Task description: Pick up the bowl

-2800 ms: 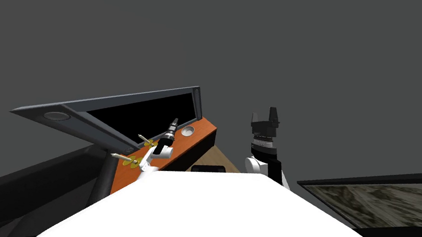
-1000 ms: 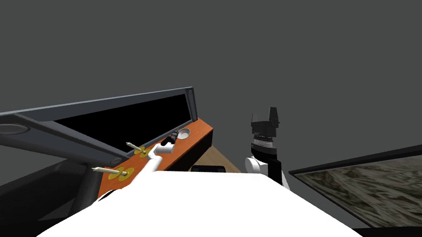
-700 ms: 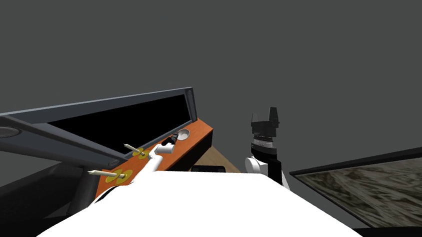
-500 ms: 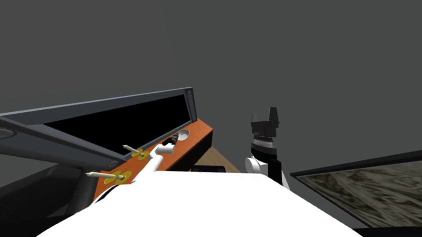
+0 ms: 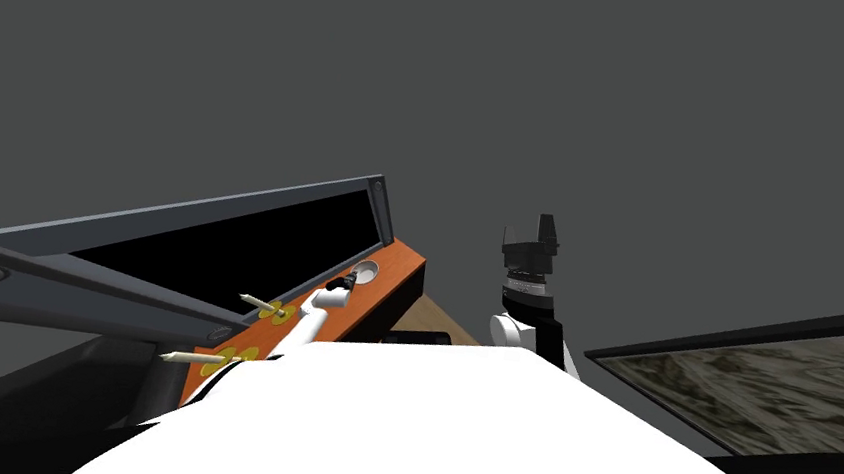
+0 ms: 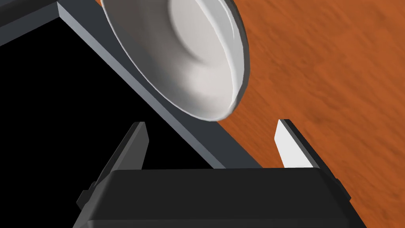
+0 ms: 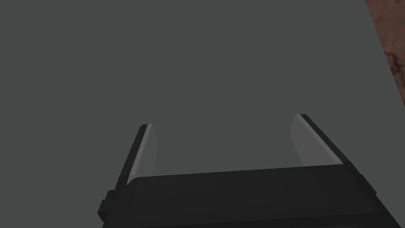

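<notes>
Left wrist view: we are looking at the bowl [image 6: 190, 51], pale grey-white and shallow. It is sitting on the orange wood-grain surface [image 6: 336, 79], hard against the dark grey frame [image 6: 193, 136] that borders a black area [image 6: 59, 99]. Its near rim is lying just ahead of the left gripper [image 6: 211, 126], in line with the gap but not yet inside it. The two fingers are standing spread and gripping nothing, one hanging over the black area, the other over the orange surface.

Head view: the left arm is reaching along the orange surface toward its far end, where the bowl is resting. Two pale sticks on yellow bases [image 5: 275, 310] are lying nearer us, beside the forearm. The right gripper [image 5: 529, 227] is being held up, well apart from the work, its fingers likewise parted and empty.

Judgement: we are reading this as the final approach.
- The bowl is looking too wide to span, so we are favouring a rim pinch, one finger inside and one outside.
- The frame-side finger is risking a catch on the grey frame; shifting toward the orange side should be helping.
- We are advising a slow advance, closing only once the rim is sitting between the pads, then lifting straight up.
</notes>
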